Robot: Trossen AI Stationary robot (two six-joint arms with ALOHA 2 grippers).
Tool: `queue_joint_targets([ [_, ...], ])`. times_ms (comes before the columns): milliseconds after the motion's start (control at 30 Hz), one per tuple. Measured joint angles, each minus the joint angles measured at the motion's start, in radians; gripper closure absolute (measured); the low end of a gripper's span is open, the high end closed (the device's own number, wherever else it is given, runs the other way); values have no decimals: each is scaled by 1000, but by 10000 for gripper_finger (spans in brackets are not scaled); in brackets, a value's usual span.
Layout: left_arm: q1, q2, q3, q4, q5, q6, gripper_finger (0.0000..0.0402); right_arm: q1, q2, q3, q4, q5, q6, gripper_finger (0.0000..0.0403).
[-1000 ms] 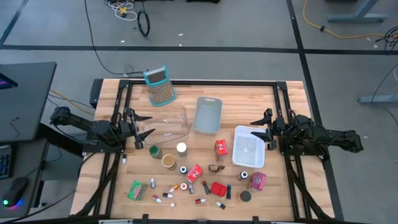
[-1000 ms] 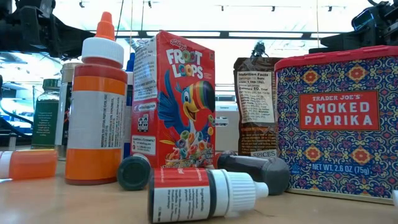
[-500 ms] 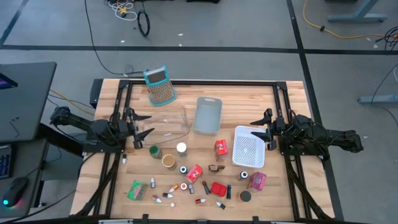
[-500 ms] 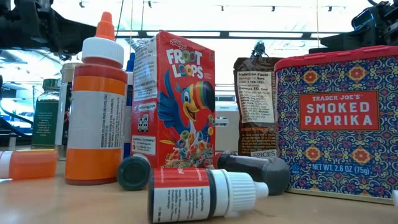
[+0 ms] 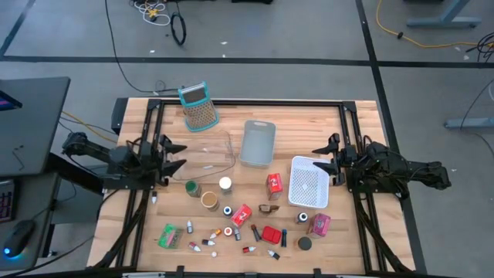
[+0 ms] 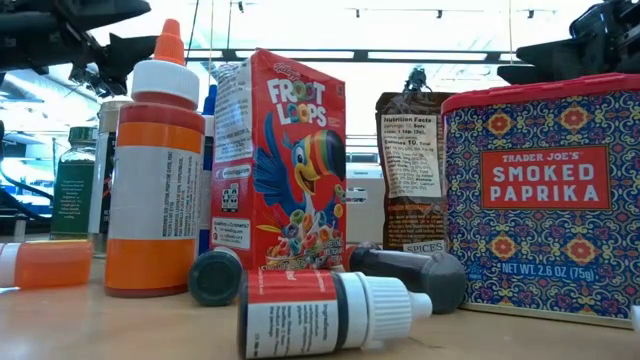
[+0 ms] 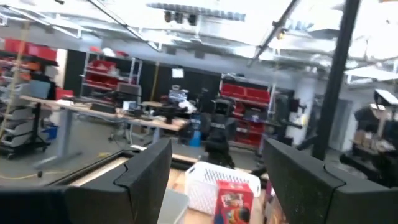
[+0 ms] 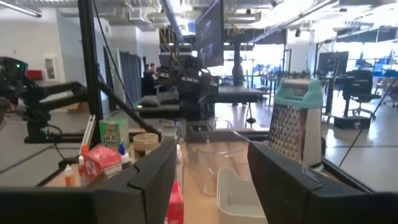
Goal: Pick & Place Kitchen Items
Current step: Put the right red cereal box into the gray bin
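Down at table height, the nearest thing is a small dark bottle with a white cap (image 6: 335, 312), lying on its side. Just behind it stand the orange squeeze bottle (image 6: 155, 170), the Froot Loops box (image 6: 297, 165), a brown spice pouch (image 6: 411, 170) and the smoked paprika tin (image 6: 545, 195). None of them has shifted against the earlier pictures.

From above, the kitchen items (image 5: 247, 224) sit scattered across the near half of the table (image 5: 324, 123): a green packet (image 5: 167, 235), a pink packet (image 5: 320, 225), little capped bottles and round jars. Beyond them lie the white basket (image 5: 309, 182), a clear container (image 5: 214, 154), a grey bin (image 5: 258, 143) and, at the far edge, the grater (image 5: 198, 106).

Now the change: the left gripper (image 5: 173, 157) has risen a touch and turned over the same spot since a second ago. In the low view its dark fingers now show tilted against the ceiling lights where before they hung as a solid mass. Its fingers stand wide apart with nothing between them; its wrist view looks level across the table at the basket and a red box.

The right gripper (image 5: 330, 154) holds where it was, at the basket's far corner, also spread wide and empty.

So nothing is picked up yet. My read is that the left arm is re-aiming before a first reach, likely toward the jars just beside it, but that is only a guess.
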Motion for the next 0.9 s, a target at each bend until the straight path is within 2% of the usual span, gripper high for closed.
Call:
queue_joint_targets([
  [100, 0, 0, 0, -1, -35, 35, 139, 0, 0, 0, 8, 33, -2, 193],
  [200, 0, 0, 0, 2, -129, 92, 139, 0, 0, 0, 64, 159, -36, 193],
  [333, 0, 0, 0, 3, -273, 90, 139, 0, 0, 0, 156, 398, -104, 193],
  [467, 0, 0, 0, 15, -299, -1, 139, 0, 0, 1, 292, 722, -90, 193],
  [567, 0, 0, 0, 3, -341, -80, 139, -1, 0, 1, 285, 863, -10, 193],
  [700, 0, 0, 0, -22, -374, -145, 139, -2, 2, 1, 247, 818, 123, 193],
  [800, 0, 0, 0, -18, -418, -146, 139, -2, 1, 1, 289, 763, 119, 193],
  [900, 0, 0, 5, -20, -441, -115, 139, -2, 1, 1, 338, 771, 77, 193],
])
